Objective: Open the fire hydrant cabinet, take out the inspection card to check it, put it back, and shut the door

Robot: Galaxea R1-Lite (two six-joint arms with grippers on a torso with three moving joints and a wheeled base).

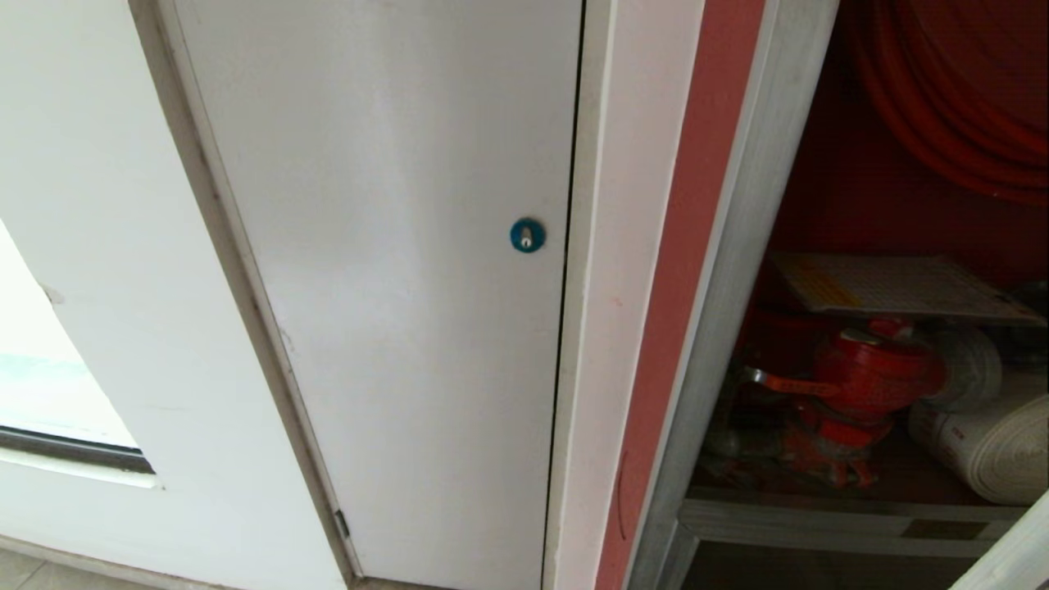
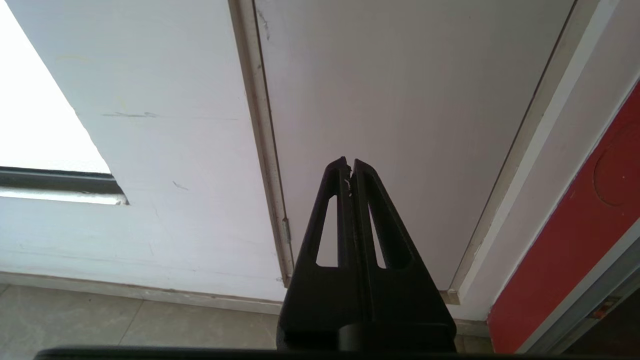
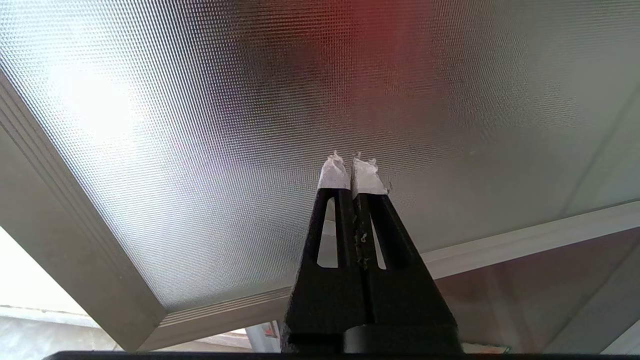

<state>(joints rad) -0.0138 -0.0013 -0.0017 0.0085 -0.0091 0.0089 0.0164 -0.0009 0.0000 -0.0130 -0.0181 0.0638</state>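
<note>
Since the fire hydrant cabinet (image 1: 729,270) stands open, the inspection card (image 1: 893,287) lies reachable atop the valve (image 1: 860,377); both hands, left hand (image 2: 349,162) and right hand (image 3: 352,160), are pressed together, empty.

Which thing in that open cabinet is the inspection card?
Look inside the fire hydrant cabinet, right of the white door. Below the red hose coil lies the inspection card, resting above the red valve. It is the only flat white sheet, gridded, with a yellow band.
</note>
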